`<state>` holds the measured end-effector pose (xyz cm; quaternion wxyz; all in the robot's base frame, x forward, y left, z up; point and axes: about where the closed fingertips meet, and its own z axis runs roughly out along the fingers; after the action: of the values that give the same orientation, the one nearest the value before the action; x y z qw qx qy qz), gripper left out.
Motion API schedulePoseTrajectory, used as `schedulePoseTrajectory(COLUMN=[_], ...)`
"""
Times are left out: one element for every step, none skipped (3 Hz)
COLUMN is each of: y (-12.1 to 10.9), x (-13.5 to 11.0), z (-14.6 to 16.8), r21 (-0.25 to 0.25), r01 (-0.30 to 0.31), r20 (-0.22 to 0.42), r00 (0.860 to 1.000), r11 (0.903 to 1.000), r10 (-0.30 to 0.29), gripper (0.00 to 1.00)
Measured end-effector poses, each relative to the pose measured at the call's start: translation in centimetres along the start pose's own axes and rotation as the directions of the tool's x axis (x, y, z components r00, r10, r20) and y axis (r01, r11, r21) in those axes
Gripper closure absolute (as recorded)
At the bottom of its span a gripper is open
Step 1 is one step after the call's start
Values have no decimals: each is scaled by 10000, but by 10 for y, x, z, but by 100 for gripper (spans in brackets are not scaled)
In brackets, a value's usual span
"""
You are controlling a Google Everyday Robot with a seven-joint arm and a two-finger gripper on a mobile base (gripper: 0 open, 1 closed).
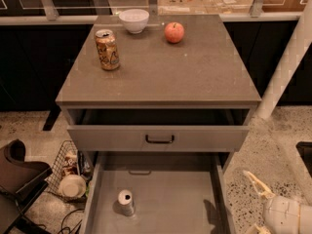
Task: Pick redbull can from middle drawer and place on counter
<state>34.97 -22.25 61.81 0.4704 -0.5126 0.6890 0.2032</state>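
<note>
The redbull can point(126, 202) is a slim silver can standing upright on the floor of the open middle drawer point(165, 199), left of its centre. The counter point(195, 72) is the grey-brown cabinet top above it. My gripper point(249, 202) is at the bottom right, outside the drawer's right wall and over the speckled floor, well to the right of the can. Its pale fingers point(256, 185) are spread apart and hold nothing. The lower finger is partly cut off by the frame edge.
On the counter stand a fatter orange-gold can point(107, 49), a white bowl point(134, 20) and a red apple point(174, 32). The upper drawer point(158, 138) with a dark handle is slightly open. A wire basket point(68, 172) and a dark chair point(17, 179) are left of the cabinet; a white post point(285, 67) is at right.
</note>
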Motion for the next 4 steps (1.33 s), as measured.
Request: schedulePoseTrajectory(y=[9, 17, 20, 24], x=[14, 29, 32, 33], z=[28, 63, 91, 127], r21=[-32, -24, -115, -550], r01=[-380, -925, -1238, -1401], r20=[226, 571, 823, 958], r00=[9990, 9941, 9888, 9848], r11=[9993, 9957, 9922, 9886], r10=[381, 924, 1243, 1449], gripper=[0, 0, 0, 0])
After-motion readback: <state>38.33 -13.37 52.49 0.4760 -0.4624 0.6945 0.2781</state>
